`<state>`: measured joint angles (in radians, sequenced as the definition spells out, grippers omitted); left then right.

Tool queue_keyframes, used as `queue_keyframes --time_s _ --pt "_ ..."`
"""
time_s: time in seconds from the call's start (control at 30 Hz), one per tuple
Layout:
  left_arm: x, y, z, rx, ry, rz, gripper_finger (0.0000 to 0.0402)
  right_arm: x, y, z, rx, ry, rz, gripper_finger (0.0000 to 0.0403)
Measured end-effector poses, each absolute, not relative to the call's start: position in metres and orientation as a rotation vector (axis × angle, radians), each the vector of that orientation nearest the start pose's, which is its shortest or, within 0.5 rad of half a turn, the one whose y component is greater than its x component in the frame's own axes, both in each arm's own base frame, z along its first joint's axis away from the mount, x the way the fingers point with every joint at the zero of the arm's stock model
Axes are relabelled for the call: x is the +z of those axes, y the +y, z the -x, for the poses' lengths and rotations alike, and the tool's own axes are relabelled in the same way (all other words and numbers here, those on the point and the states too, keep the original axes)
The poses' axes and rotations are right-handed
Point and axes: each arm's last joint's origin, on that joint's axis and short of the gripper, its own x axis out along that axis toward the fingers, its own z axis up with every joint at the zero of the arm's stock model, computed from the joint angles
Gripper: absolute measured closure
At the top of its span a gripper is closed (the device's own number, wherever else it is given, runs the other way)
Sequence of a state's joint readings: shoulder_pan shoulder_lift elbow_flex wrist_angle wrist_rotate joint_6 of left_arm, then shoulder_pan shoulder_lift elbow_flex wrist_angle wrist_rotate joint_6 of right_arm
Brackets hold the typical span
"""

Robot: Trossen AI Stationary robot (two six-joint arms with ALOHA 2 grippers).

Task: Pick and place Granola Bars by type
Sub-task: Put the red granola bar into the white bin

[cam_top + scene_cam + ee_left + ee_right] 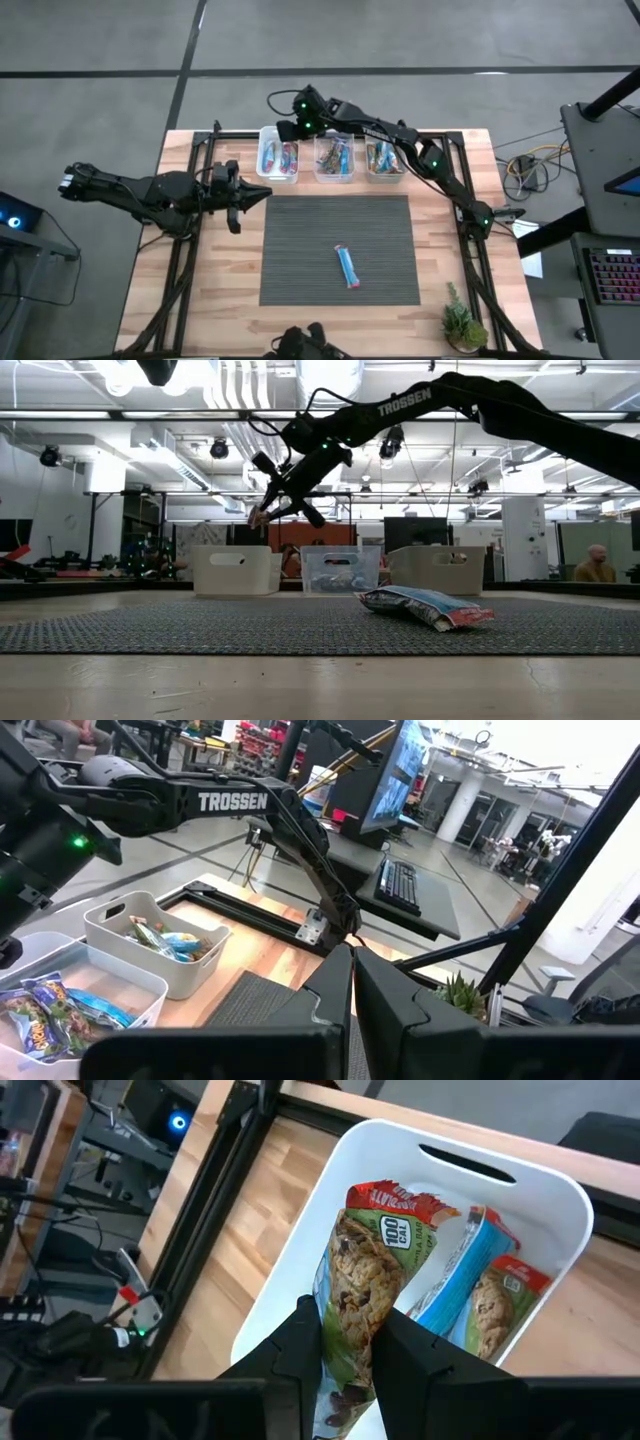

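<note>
right pincer [262, 512]: raised above the left bin [236, 570], gripping a bar [258, 516]
mat [200, 628]: one granola bar [428, 607] lying flat
bins: three in a row

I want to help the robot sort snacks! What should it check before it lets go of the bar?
1. Bar held: the right gripper has its jaws shut on a granola bar. Ok.
2. Over a bin: it hangs above the white bin at the row's left end. Ok.
3. Same type: bars already in that bin look similar, but exact match: cannot tell.
4. Left gripper waits shut, away from the bins. Ok.
5. One bar left on the mat: sorting unfinished. Not ok.
</note>
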<state>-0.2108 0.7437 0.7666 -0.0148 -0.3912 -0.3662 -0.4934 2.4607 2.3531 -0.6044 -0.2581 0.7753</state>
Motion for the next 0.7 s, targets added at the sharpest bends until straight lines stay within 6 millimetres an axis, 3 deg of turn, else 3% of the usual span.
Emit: queue_keyframes --time_s 0.7 --pt "0.3486 -0.0235 -0.1625 0.176 -0.041 0.377 0.0401 0.2481 -0.2542 -0.4927 -0.487 0.422 -1.073 0.0335"
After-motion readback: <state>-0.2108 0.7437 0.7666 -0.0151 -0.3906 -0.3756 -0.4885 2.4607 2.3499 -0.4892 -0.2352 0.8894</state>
